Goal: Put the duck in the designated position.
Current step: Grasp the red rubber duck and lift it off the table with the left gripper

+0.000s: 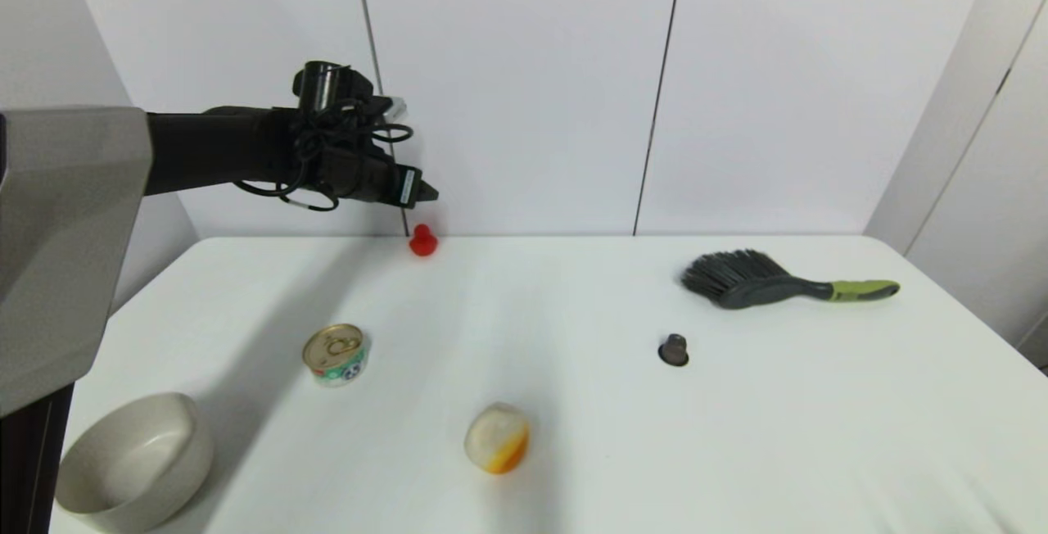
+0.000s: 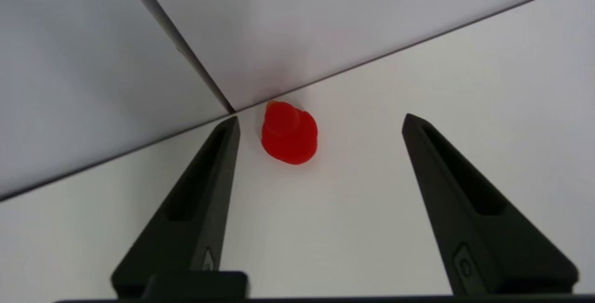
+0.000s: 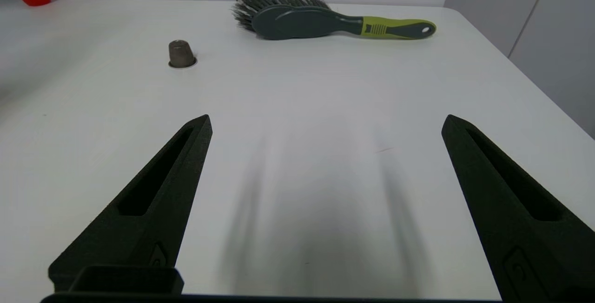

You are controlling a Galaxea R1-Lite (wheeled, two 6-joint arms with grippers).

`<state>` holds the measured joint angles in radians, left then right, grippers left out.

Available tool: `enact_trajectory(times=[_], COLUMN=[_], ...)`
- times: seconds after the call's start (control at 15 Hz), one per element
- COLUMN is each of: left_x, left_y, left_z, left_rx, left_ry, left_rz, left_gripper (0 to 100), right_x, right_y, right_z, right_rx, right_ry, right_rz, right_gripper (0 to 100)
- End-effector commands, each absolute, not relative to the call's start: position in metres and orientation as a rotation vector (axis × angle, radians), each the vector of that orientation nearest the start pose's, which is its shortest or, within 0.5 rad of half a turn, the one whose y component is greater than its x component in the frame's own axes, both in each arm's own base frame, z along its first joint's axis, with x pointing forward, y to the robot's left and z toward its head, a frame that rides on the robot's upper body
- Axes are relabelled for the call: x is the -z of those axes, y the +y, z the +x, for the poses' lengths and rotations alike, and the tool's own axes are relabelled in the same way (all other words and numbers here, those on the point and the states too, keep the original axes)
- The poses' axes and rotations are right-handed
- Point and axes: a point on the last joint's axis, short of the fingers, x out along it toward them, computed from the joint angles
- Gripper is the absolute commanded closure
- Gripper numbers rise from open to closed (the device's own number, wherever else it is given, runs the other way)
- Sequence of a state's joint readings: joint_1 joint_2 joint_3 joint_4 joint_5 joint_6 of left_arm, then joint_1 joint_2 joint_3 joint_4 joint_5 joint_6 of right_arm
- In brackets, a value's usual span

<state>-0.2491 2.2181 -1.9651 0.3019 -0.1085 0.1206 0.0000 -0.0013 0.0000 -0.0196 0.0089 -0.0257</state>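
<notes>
— Any writing you can actually read?

— No, not a word or a number anywhere.

— What about the tin can [image 1: 335, 355], left of centre in the head view?

— Its side label shows green, white and a dark patch, but no letters can be made out. The lid is plain gold metal with a pull ring.

— And the white sticker [image 1: 405, 185] on the left gripper [image 1: 426, 192], in the upper left of the frame?

— It may carry print, but it is too small to tell.

— The brush [image 3: 325, 17] handle?

— Only moulded ribs on the green grip, no lettering.
</notes>
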Motion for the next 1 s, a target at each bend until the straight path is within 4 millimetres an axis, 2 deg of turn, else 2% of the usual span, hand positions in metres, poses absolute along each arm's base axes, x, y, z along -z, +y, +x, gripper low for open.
enact_trajectory(times=[0.07,0.67,1.0], left_x=[-0.193,-0.164,-0.146], left_y=[-0.118,-0.122,-0.123], left_z=[0.453,0.470,0.475], left_rx=[0.376,0.343,0.334], left_ry=[0.562,0.588,0.631], left_rz=[0.136,0.033,0.033], left_gripper=[0,0,0], right_x=[-0.075,-0.075,-0.075], right_y=[0.000,0.000,0.000], right_z=[-0.022,-0.022,-0.022], right_rx=[-0.009,-0.009,-0.009], right_ry=[-0.011,-0.011,-0.011], right_rz=[-0.026,-0.026,-0.026], right_gripper=[0,0,0])
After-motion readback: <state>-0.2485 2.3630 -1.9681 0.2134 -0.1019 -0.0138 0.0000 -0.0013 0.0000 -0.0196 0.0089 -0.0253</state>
